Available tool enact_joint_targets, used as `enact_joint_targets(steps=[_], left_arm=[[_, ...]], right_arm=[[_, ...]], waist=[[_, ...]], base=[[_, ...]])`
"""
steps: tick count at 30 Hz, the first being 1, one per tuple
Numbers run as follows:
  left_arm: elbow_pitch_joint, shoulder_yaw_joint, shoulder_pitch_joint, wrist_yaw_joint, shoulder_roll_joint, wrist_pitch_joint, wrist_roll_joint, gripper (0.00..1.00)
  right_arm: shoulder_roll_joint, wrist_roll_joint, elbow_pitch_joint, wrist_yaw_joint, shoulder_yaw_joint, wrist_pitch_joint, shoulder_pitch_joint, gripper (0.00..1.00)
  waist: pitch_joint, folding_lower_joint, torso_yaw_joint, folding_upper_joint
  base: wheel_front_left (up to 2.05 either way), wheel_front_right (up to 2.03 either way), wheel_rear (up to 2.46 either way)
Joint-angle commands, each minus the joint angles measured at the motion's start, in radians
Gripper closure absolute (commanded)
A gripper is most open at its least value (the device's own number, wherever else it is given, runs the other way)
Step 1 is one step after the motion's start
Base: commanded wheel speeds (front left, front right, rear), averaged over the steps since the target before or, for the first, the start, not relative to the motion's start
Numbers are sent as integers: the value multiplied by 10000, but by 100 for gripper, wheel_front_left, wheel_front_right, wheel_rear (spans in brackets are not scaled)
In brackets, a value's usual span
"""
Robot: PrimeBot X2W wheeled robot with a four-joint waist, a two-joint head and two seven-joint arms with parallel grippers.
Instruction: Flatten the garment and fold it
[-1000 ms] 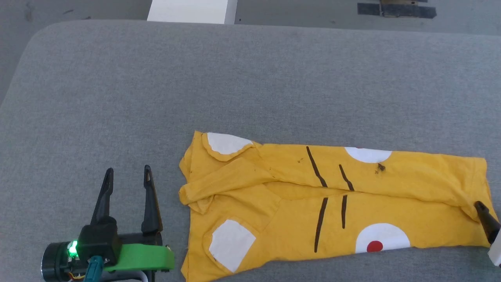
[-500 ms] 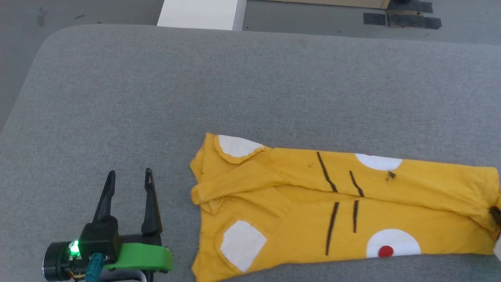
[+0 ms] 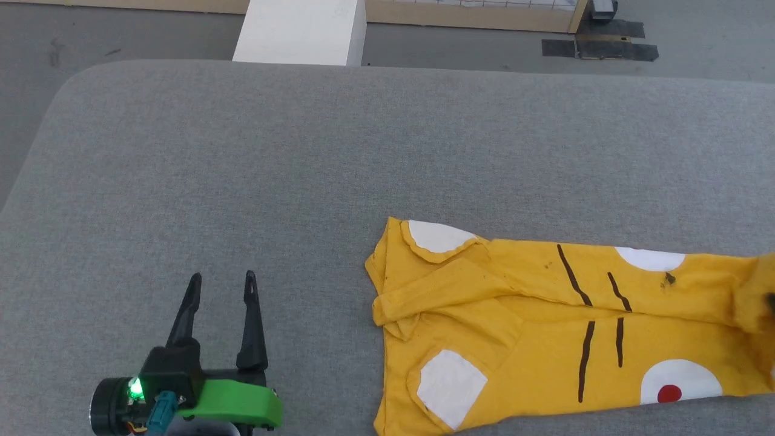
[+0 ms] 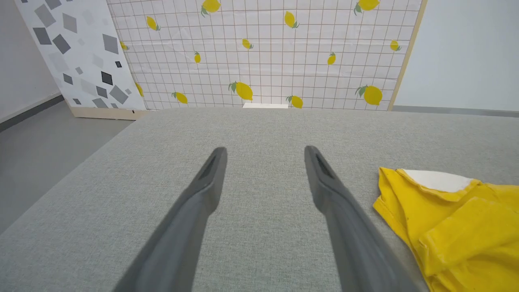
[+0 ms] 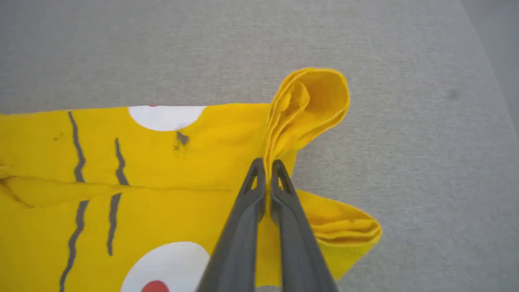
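My right fingers [image 5: 259, 182] are pressed together on a pinch of the garment [image 5: 162, 162], a bright yellow T-shirt, at its end edge. The cloth bunches between them: one rolled loop of layered fabric stands up past the tips, and a folded flap spills out just beside them. The rest of the garment [image 3: 545, 327] lies stretched lengthways on the grey fabric-covered desk [image 3: 303, 151], on the near side and toward my right, doubled along a crease that runs down its middle. A white square patch [image 3: 451, 387] sits at its left end near the front edge, thin dark stripes [image 3: 584, 369] cross the middle, and a white oval with a red dot [image 3: 678, 381] lies further right. My left fingers [image 3: 248, 290] stand wide apart with nothing between them, over bare grey cloth to the left of the garment and clear of it. In the left wrist view those fingers [image 4: 318, 166] point across the desk toward a lemon-print panel [image 4: 263, 52], with the garment's [image 4: 458, 227] crumpled yellow corner off to their right, near but not touching.
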Motion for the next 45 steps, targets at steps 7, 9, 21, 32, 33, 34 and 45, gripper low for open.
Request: enact_joint_targets(steps=[7,9,21,32,33,34,45], left_arm=[[300,102,14,-310,-234,-47,-123,0],[327,144,42,-368,-247,-47,-131,0],[362,213,157,-547,-373,-47,-175,0],[643,145,172,-843,-513,-47,-279,0],[669,136,175,-856,-524,-47,-284,0],[706,119,174,-881,-543,-47,-288,0],[960,65,207,-981,-537,-47,-386,0]], right_arm=[[1110,1023,-2074,-15,2351,1141,-28,100],[1313,1138,-2331,-15,2971,1320,-220,100],[2485,916,-1055,-15,5849,1083,-2283,100],[3251,-367,2405,-15,6840,32,-3300,100],[3273,-509,2651,-15,6822,-59,-3334,100],[3303,-759,3077,-15,6750,-244,-3394,100],[3358,-257,5207,-15,7364,-1339,-4052,0]], waist=[[-319,0,148,0],[-361,0,221,0],[-373,0,806,0],[-498,0,1465,0],[-509,0,1500,0],[-530,0,1556,0],[-818,0,1550,0]], base=[[0,0,0],[0,0,0],[0,0,0],[0,0,0],[0,0,0],[0,0,0],[0,0,0]])
